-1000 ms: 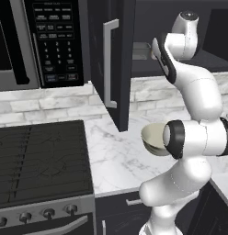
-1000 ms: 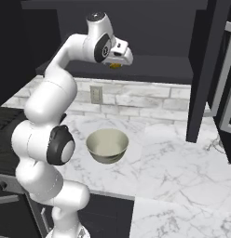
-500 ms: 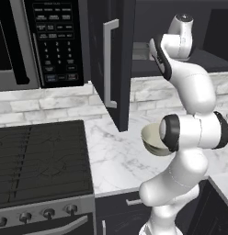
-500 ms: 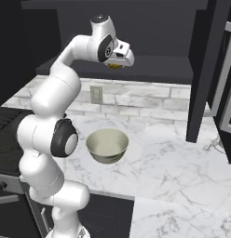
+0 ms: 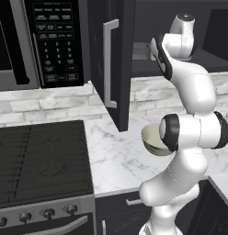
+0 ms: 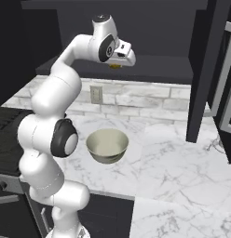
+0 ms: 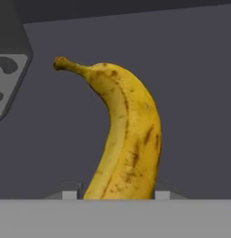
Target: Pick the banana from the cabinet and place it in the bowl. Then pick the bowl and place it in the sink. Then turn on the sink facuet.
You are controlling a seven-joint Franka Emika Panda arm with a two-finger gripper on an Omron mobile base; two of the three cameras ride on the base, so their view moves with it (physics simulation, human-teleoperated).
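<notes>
The banana (image 7: 129,139), yellow with brown flecks, lies on the dark shelf of the open cabinet (image 6: 154,65) and stretches away from the hand. My gripper (image 7: 115,195) has one fingertip (image 7: 69,195) pressed against each side of its near end. From the right base view, the gripper (image 6: 118,62) reaches into the cabinet with the banana (image 6: 115,66) just beneath the hand. The bowl (image 6: 107,145), cream inside and olive-grey outside, stands on the marble counter below; it also shows as the bowl (image 5: 152,137), partly behind my arm. The sink and faucet are out of view.
The cabinet door (image 5: 111,59) stands open, its silver bar handle facing left. A microwave (image 5: 51,41) hangs over the stove (image 5: 42,156). A wall outlet (image 6: 94,94) sits above the counter (image 6: 173,153). A grey metal object (image 7: 8,83) lies on the shelf beside the banana.
The jaws have come in from wide open to the banana's sides. The hand has edged a little further into the cabinet. The bowl has not moved.
</notes>
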